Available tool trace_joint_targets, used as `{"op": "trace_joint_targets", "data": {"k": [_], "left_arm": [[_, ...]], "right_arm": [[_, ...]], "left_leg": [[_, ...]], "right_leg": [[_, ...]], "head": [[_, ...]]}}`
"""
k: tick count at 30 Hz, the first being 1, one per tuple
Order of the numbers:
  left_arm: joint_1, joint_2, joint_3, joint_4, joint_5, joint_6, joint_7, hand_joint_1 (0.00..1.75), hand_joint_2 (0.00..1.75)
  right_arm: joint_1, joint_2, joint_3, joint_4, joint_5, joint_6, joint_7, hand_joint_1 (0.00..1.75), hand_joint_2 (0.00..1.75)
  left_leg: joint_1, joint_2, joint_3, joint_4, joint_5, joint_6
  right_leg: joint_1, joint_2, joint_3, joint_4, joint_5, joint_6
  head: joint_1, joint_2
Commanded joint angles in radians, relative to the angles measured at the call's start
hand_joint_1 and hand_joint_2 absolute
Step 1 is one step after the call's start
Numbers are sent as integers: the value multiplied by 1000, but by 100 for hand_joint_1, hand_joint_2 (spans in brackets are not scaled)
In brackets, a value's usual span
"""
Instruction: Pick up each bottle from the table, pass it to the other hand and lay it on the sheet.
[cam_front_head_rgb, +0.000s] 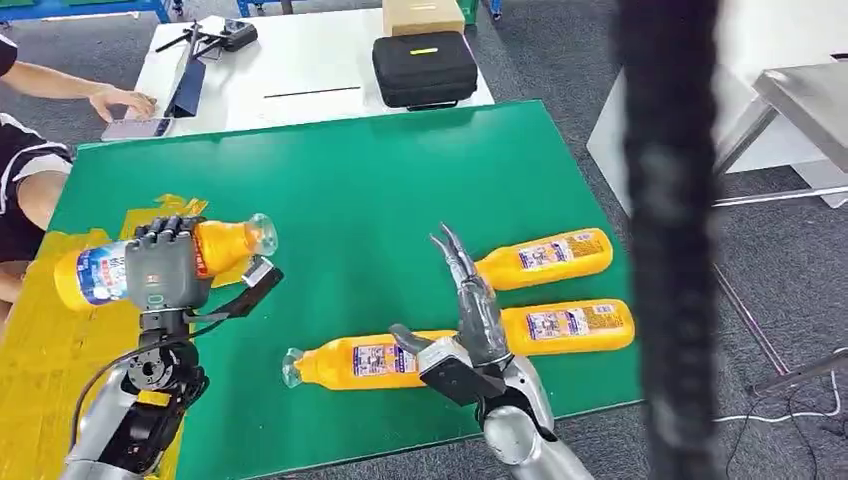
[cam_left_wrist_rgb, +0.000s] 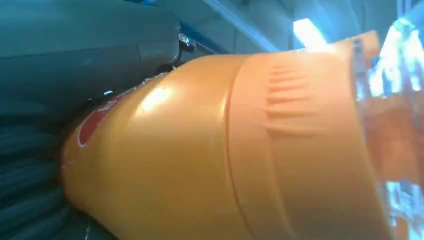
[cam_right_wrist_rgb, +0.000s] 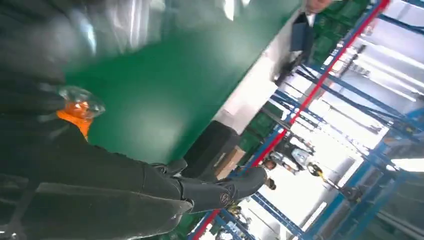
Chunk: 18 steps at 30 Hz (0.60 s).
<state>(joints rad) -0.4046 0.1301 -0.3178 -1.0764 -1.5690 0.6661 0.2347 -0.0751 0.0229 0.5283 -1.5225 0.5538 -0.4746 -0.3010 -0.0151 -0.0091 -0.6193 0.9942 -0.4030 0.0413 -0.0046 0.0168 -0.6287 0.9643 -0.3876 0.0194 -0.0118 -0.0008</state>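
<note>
Two silver arms are seen, built of rounded metallic segments with dark joints between them. The left hand (cam_front_head_rgb: 165, 268) is covered by a grey back plate, with dark ribbed fingers (cam_front_head_rgb: 168, 231) above it and a small green mark low on the plate. A black cable is looped beside the left wrist. The right hand (cam_front_head_rgb: 470, 325) is made of grey and silver parts, with slim, dark-tipped fingers (cam_front_head_rgb: 452, 250) and a thick grey thumb.
</note>
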Motion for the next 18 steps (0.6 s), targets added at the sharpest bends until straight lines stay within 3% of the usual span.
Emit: {"op": "trace_joint_targets", "data": {"k": [1, 8, 13, 14, 15, 16, 18], "left_arm": [[-78, -74, 113, 251, -2, -30, -70, 175, 175], [-62, -55, 87, 248, -2, -31, 9, 175, 175], [-38, -80, 154, 234, -2, -28, -63, 175, 175], [-37, -82, 157, 234, -2, -20, -71, 49, 175], [-39, -73, 136, 236, -2, -7, -51, 9, 175], [-41, -79, 132, 244, -2, 5, -34, 0, 175], [-44, -89, 153, 252, -2, -5, -38, 0, 175]], "right_arm": [[-33, 12, 36, 112, 68, 46, 57, 0, 175], [-39, 23, 42, 137, 79, 73, 66, 0, 175], [-33, 31, 40, 153, 112, 98, 87, 0, 175], [-36, 29, 43, 159, 132, 104, 96, 0, 175], [-37, 31, 43, 161, 148, 111, 105, 0, 175], [-37, 32, 44, 164, 168, 120, 114, 0, 175], [-37, 31, 48, 164, 192, 126, 129, 0, 175]], "left_leg": [[2, -1, 7, 0, -3, -4], [1, -2, 4, 0, -2, -3], [2, -2, 6, 0, -4, -4], [1, -2, 2, 0, -2, -2], [1, -3, 4, 0, -2, -3], [2, -3, 6, 0, -4, -4], [2, -2, 7, 1, -4, -4]], "right_leg": [[2, -4, 8, -1, -3, -1], [1, -1, 5, -1, -2, 0], [2, -2, 8, -1, -3, 0], [1, -2, 4, -1, -1, 0], [1, -2, 5, -1, -2, 0], [2, -3, 8, -1, -4, 0], [2, -2, 8, -1, -4, 0]], "head": [[0, 0], [0, 0], [0, 0], [0, 0], [0, 0], [0, 0], [0, 0]]}}
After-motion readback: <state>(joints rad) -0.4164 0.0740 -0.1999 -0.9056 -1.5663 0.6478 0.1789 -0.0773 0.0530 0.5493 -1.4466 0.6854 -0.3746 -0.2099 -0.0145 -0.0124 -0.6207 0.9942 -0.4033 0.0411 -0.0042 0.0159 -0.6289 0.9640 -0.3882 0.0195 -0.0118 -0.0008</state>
